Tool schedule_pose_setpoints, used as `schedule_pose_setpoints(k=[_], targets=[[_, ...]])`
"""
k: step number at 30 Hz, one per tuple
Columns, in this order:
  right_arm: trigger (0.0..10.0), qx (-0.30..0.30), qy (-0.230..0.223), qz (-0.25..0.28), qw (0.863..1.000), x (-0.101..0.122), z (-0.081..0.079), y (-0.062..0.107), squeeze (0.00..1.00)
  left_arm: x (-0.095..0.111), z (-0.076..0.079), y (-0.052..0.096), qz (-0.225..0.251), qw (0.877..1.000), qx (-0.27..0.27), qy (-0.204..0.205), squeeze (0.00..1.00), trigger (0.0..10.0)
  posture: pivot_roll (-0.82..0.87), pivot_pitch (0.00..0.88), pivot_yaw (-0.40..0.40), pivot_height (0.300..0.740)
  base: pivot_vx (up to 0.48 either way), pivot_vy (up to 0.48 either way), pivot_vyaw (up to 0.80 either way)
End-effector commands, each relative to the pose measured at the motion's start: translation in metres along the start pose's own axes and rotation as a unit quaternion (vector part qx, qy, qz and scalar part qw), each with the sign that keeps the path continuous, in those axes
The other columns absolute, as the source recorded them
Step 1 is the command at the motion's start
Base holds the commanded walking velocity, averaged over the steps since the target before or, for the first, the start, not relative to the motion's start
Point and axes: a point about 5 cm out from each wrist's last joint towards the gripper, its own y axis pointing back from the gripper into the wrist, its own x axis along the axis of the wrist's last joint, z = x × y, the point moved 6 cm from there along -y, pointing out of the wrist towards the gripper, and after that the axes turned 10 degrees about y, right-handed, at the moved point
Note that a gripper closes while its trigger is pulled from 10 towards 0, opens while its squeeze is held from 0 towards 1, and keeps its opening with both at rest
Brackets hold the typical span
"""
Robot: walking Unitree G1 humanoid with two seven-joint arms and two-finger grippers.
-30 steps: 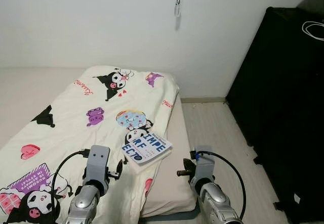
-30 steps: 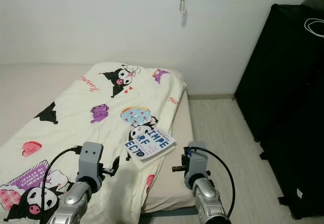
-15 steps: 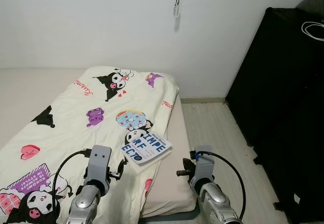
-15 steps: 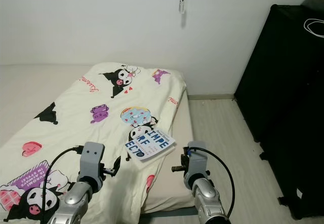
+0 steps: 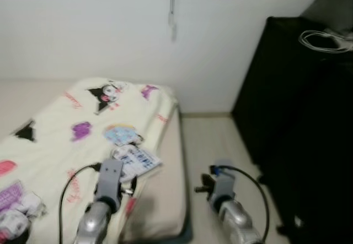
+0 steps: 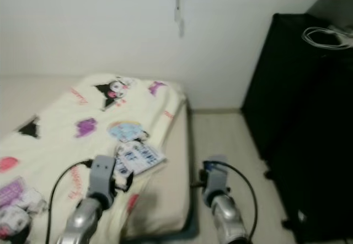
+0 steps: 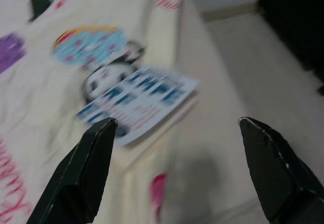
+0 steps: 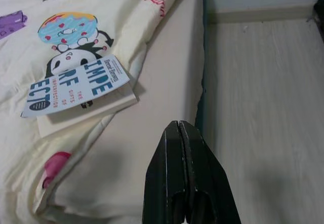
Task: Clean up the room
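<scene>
Lying near the bed's (image 5: 171, 200) right edge: a book (image 8: 76, 90). Hovering above it, left gripper (image 7: 177, 148) spread wide; right gripper (image 8: 188, 181) clenched, holding nothing.

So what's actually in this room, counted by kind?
Beds: 1
Blankets: 1
Books: 1
Black cabinets: 1
White cables: 1
Total: 5

book (image 8: 76, 91) cover reading "IMPE", "RF", "ECT", smaller print readable
</scene>
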Motion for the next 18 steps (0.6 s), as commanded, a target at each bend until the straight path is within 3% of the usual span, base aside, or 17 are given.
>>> schedule_pose_setpoints(k=[1,18], targets=[[10.0,-0.003,-0.001,-0.005,1.0,-0.0035,0.0027,0.0017,0.0,-0.0054,-0.0032,0.0029,-0.009,1.0,0.003,0.0,0.0,10.0,-0.02,0.103,-0.01,0.74,0.0,-0.446,0.0],[10.0,-0.006,-0.006,-0.006,1.0,-0.0043,0.0031,0.0018,0.0,-0.0034,-0.003,0.0019,-0.011,1.0,-0.002,-0.005,0.0,10.0,-0.01,0.11,-0.002,0.74,0.0,-0.443,0.0]])
